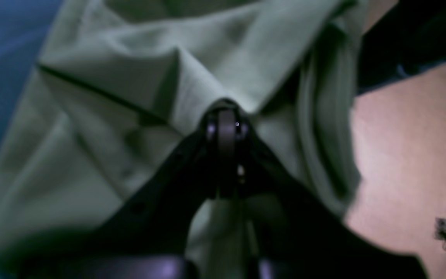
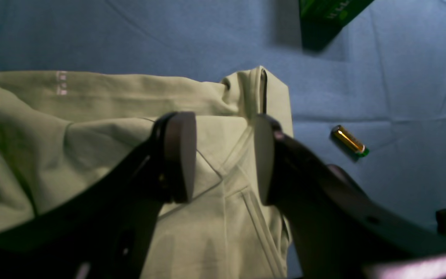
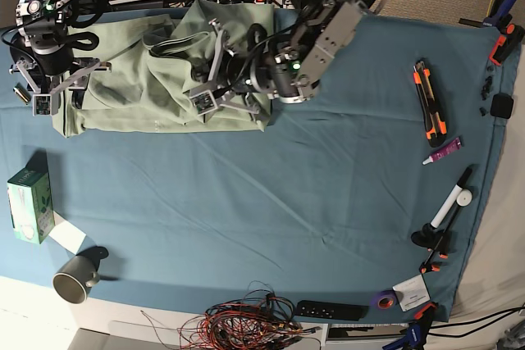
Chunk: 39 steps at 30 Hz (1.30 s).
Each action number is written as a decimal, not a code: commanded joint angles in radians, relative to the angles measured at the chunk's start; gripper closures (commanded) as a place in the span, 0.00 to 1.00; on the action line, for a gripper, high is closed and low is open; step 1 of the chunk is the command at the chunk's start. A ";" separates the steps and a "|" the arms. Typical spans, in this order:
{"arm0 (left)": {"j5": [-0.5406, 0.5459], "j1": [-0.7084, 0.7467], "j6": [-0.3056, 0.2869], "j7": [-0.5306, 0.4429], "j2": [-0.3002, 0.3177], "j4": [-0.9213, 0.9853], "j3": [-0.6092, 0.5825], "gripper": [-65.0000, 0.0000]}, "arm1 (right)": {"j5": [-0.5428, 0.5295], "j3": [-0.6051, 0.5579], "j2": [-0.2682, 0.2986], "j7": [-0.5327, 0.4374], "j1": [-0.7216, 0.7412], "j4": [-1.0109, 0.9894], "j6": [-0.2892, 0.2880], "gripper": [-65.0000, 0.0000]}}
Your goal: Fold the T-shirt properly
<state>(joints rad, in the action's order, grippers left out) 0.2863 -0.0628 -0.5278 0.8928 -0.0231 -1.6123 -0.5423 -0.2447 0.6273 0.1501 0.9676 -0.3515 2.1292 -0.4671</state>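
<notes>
The T-shirt [image 3: 131, 79] lies bunched and partly folded on the blue-teal cloth at the table's back left. In the left wrist view the T-shirt [image 1: 122, 116] fills the frame, and my left gripper [image 1: 227, 130] is shut on a pinch of it, with folds radiating from the fingertips. In the base view my left gripper [image 3: 202, 102] sits over the shirt's right part. My right gripper [image 2: 223, 159] stands part open high above a seamed, folded edge of the T-shirt [image 2: 91, 128], with nothing between its pads. From the base view my right gripper [image 3: 33, 99] is at the shirt's left end.
A small battery [image 2: 349, 140] lies on the cloth just beyond the shirt edge. A green box [image 3: 29, 205] and a grey mug [image 3: 74, 279] sit front left. A utility knife [image 3: 428, 96], markers and clips line the right side. A tangle of wires [image 3: 246, 321] and a remote [image 3: 330, 310] lie at the front edge.
</notes>
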 commanded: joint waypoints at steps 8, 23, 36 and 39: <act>-0.041 -0.076 0.023 -0.073 -0.059 0.169 -0.025 1.00 | -0.009 0.007 0.013 -0.032 0.003 0.016 0.007 0.62; -0.006 -0.107 -0.047 -0.344 -0.134 0.208 -0.025 1.00 | -0.009 0.007 0.014 -0.039 0.003 0.016 0.007 0.62; 0.019 -0.230 -0.025 -0.122 -0.134 0.141 0.097 1.00 | -0.009 0.006 0.013 -0.053 0.003 0.016 0.007 0.62; 0.040 -0.264 0.042 0.131 -0.134 0.058 0.188 1.00 | -0.009 0.007 0.013 -0.053 0.003 0.016 0.008 0.62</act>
<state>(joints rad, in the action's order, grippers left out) 0.2981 -0.3111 -0.4755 1.0508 -0.1322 -1.5372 -0.3481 -0.2462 0.6273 0.1497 0.9413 -0.3515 2.1288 -0.4667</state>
